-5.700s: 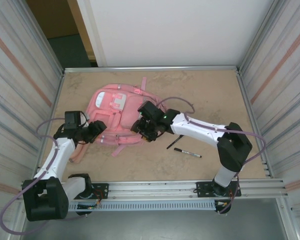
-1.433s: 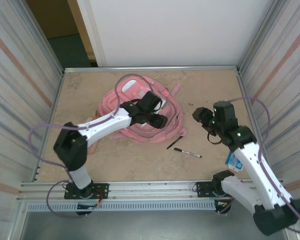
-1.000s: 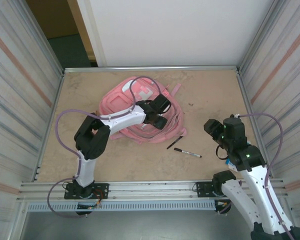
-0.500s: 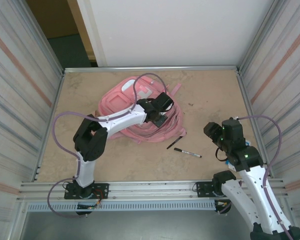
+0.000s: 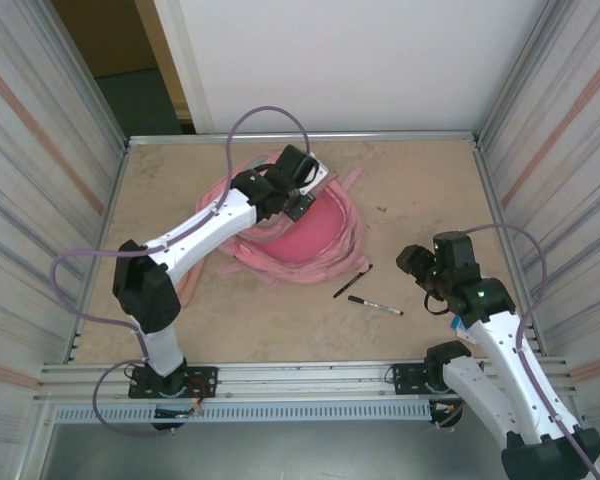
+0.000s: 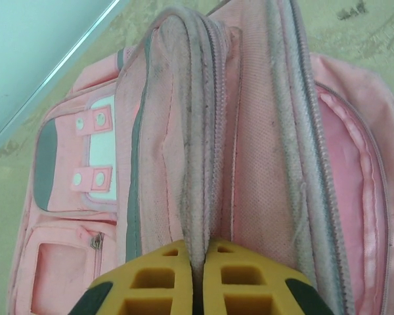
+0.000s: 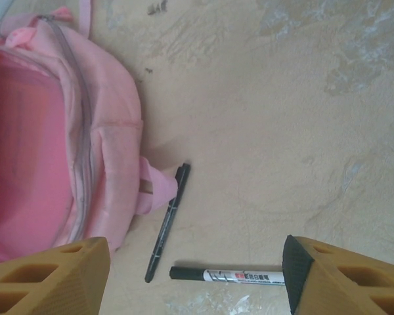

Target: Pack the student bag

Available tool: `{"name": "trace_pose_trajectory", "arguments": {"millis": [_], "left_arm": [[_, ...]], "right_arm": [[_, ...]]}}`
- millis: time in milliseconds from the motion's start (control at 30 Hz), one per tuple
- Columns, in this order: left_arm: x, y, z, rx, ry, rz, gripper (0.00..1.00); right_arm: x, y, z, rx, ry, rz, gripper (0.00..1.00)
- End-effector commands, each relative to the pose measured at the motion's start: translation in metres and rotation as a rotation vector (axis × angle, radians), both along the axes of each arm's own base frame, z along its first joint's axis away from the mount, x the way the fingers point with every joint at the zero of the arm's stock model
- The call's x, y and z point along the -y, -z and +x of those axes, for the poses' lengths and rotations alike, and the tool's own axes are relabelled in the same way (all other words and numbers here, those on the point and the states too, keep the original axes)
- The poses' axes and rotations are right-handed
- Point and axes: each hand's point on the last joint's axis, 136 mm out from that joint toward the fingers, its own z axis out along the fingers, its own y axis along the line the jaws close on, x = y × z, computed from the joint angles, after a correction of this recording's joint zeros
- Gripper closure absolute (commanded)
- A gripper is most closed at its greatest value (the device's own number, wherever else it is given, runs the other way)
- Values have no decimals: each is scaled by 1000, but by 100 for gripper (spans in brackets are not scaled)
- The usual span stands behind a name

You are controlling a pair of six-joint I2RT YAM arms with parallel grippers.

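Student bag (image 5: 310, 235): pink, lying far centre-left on table (image 5: 430, 180), main compartment gaping open.
Left gripper (image 6: 198, 279): pinched tight on the bag's zippered flap edge.
Right gripper (image 7: 197, 275): jaws wide, empty, above black pen (image 7: 167, 223) and marker (image 7: 226, 274), just right of bag.

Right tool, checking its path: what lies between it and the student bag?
Two pens on the table: a thin black pen by the student bag and a white-barrelled marker nearer the right tool, in top and right wrist views.
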Motion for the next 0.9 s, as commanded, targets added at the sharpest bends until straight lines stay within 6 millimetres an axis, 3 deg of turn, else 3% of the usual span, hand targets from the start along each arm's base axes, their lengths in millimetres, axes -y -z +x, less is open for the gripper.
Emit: {"name": "trace_pose_trajectory", "arguments": {"millis": [0, 133, 200, 433, 533, 600, 667, 700, 733, 867], "left_arm": [[6, -66, 8, 138, 46, -186, 100], [15, -85, 8, 156, 105, -269, 100], [17, -79, 11, 140, 109, -280, 100], [30, -14, 17, -24, 94, -287, 100], [34, 17, 25, -75, 74, -248, 100], [32, 26, 24, -106, 59, -220, 100], [33, 31, 21, -116, 60, -218, 96], [36, 30, 19, -102, 70, -233, 84], [38, 32, 16, -101, 82, -251, 81], [29, 17, -3, -144, 36, -339, 85]], "right_arm": [[3, 14, -5, -43, 7, -12, 31], [19, 29, -11, -119, 64, -100, 31], [10, 31, -8, -130, 11, -79, 31], [-35, 25, 1, -136, -188, 20, 31], [-41, 19, 5, -126, -202, -22, 31], [-46, 15, 6, -126, -210, -40, 31], [-52, 13, 9, -122, -222, -50, 31], [-56, 13, 11, -122, -233, -55, 31], [-59, 14, 12, -125, -239, -64, 31], [-77, 18, 15, -130, -282, -69, 31]]}}
